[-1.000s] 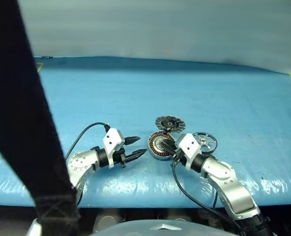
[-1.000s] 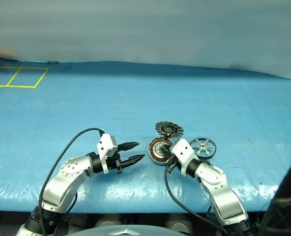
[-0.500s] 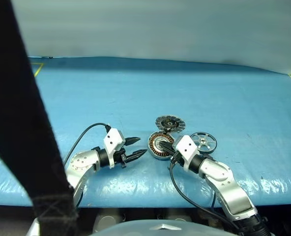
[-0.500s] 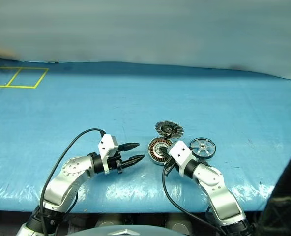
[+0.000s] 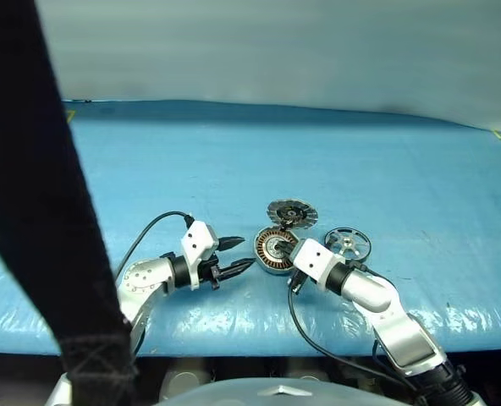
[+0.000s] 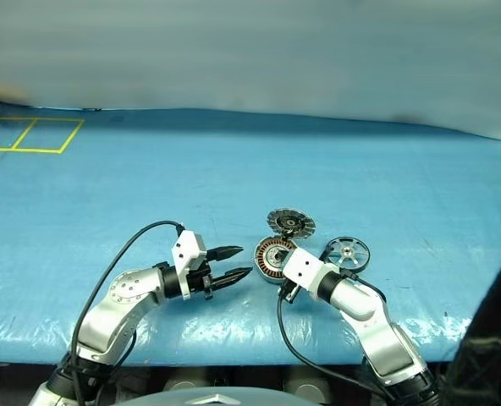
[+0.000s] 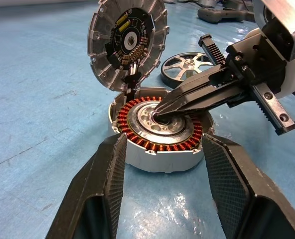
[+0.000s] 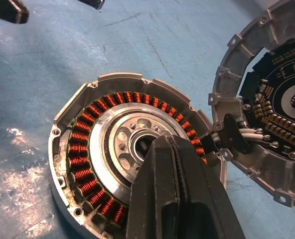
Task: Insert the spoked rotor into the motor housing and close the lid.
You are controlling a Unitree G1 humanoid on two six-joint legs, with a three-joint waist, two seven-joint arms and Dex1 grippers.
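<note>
Right pincer point(image 7: 160, 106) closed, tips apparently touching motor housing point(image 7: 160, 132) hub; lid point(image 7: 126, 40) stands open; spoked rotor point(image 7: 187, 67) beside on worktop point(image 5: 191, 169). Left pincer point(image 5: 242, 254) open, empty.

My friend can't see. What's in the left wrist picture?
The right hand, shut, pokes its tip into the middle of the open motor housing. The lid stands up behind, the spoked rotor lies beyond.

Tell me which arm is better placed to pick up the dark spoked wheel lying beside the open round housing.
Probably the right. Its gripper, shut, rests on the centre of the copper-wound silver motor housing, and the spoked rotor lies just beside that arm. The open left gripper sits on the housing's far side.
</note>
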